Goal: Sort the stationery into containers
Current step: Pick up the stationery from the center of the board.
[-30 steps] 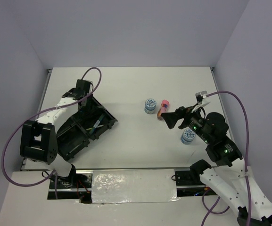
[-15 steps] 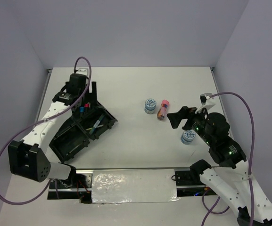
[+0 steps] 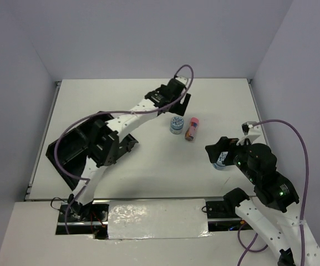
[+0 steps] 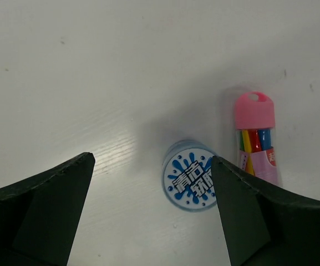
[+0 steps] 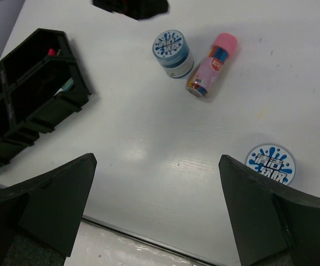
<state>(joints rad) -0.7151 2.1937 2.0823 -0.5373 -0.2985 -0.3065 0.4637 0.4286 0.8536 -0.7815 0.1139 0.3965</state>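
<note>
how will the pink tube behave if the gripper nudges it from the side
The pink tube lies on its side and looks round, so a side nudge would probably roll it. Its clear body looks like hard, smooth plastic, so likely stiff but maybe slippery in a grip.

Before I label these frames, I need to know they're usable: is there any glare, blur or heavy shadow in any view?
Top view: even, soft light; the silver strip at the near edge glares a little. Left wrist: the small jar shows a sharp label and only a soft shadow, while the fingers are almost featureless black. Right wrist: mild sheen on the table, everything still legible.
</note>
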